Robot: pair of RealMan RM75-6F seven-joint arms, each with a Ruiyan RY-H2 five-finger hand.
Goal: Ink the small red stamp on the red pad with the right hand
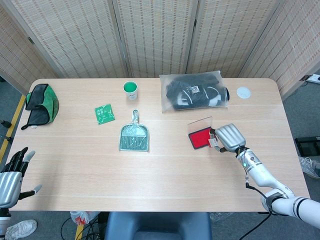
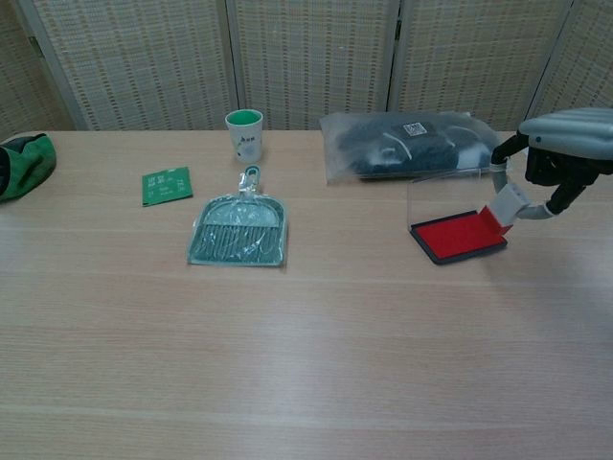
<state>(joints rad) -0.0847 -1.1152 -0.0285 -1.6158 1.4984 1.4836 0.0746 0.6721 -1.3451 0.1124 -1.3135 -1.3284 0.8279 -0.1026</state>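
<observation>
My right hand (image 1: 227, 137) (image 2: 565, 153) pinches the small stamp (image 2: 502, 207) (image 1: 213, 141), a white block with a red base, tilted in the air. The stamp hangs just above the right end of the red ink pad (image 2: 457, 236) (image 1: 199, 138), which lies in an open black case with a clear lid standing up behind it. I cannot tell if the stamp's base touches the pad. My left hand (image 1: 11, 175) hovers off the table's front left corner with fingers spread and nothing in it.
A green dustpan (image 1: 134, 137) lies mid-table, with a green cup (image 1: 130, 89) and a green packet (image 1: 104, 113) behind it. A bag of dark items (image 1: 195, 92) sits behind the pad, a white disc (image 1: 243, 92) to its right. A green-black pouch (image 1: 41, 102) rests at far left.
</observation>
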